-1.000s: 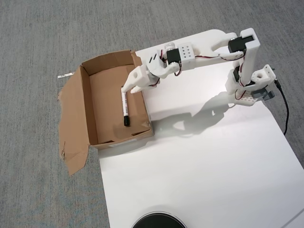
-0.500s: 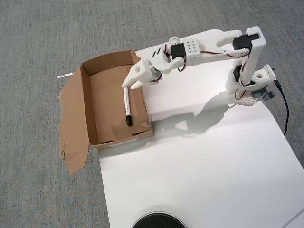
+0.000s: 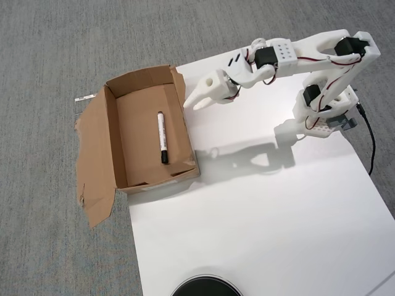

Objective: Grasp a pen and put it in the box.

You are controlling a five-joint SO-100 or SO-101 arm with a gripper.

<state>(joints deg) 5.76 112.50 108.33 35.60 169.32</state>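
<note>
The white pen (image 3: 163, 137) with its black cap lies flat inside the brown cardboard box (image 3: 136, 139), near the box's right wall in the overhead view, cap end toward the bottom. The box's torn flap (image 3: 94, 161) spreads out on the left. My white gripper (image 3: 195, 103) hangs just right of the box's upper right corner, above the white surface. Its fingers are part open and hold nothing.
The box sits at the left edge of a white sheet (image 3: 259, 216) on grey carpet (image 3: 49, 49). The arm's base (image 3: 327, 117) stands at the right, with a black cable (image 3: 371, 145) beside it. A black round object (image 3: 205, 288) shows at the bottom edge.
</note>
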